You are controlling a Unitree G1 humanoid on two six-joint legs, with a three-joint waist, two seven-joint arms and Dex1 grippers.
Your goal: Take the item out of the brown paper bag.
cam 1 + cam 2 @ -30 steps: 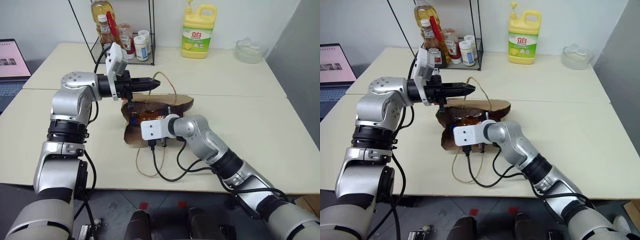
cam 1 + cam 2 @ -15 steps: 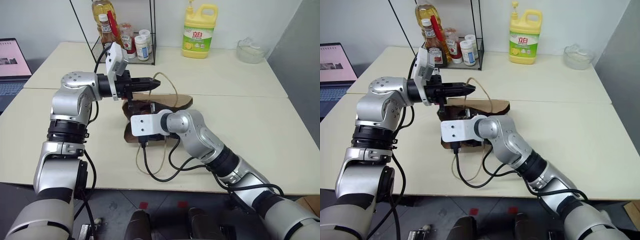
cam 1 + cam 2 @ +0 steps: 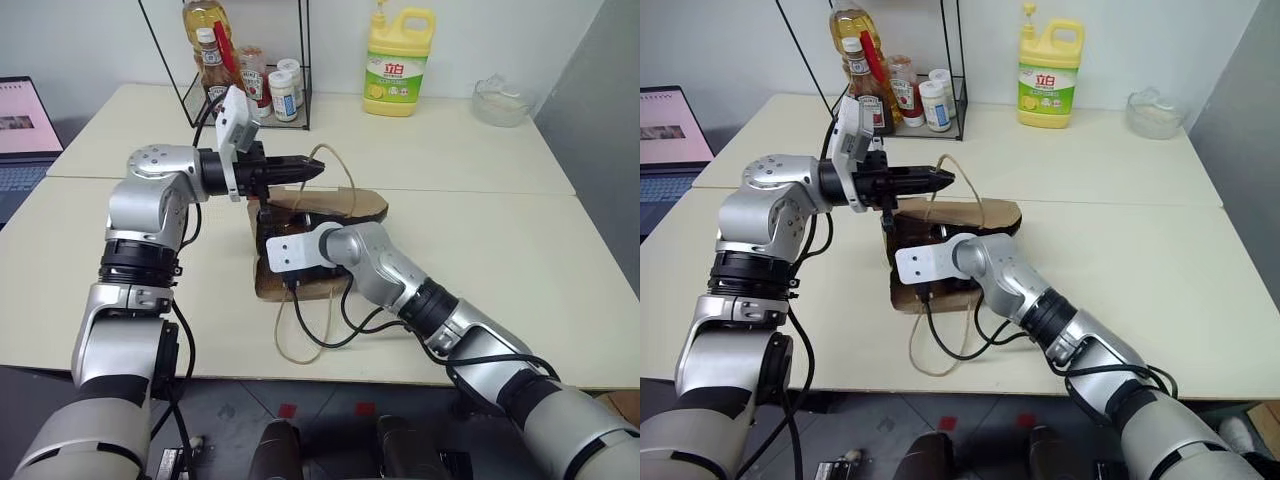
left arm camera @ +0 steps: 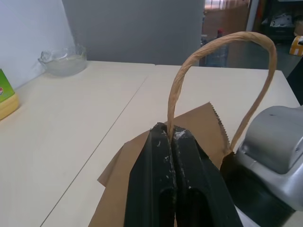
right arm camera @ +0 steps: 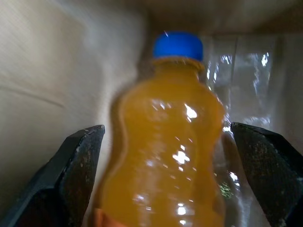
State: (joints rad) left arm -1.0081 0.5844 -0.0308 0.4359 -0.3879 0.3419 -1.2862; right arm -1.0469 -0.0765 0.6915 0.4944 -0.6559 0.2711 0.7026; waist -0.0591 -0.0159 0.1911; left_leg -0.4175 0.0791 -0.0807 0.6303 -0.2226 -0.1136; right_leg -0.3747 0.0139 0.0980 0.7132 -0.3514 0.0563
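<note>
The brown paper bag (image 3: pixel 320 235) lies on the worktop (image 3: pixel 520 250), its mouth lifted by one cord handle (image 4: pixel 215 66) pinched in the closed left hand (image 3: pixel 310 168). The right hand (image 5: pixel 180 175) is inside the bag, spread wide with a finger on either side of the item (image 5: pixel 165 142). The reach-in step seems under way; closing on the bottle, then withdrawal toward the near side, is judged next.

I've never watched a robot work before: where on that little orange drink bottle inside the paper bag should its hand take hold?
Around the wide body of the bottle, below the blue cap. It lies inside the brown paper bag, so come in through the mouth, as the open right hand does, one finger each side.
</note>
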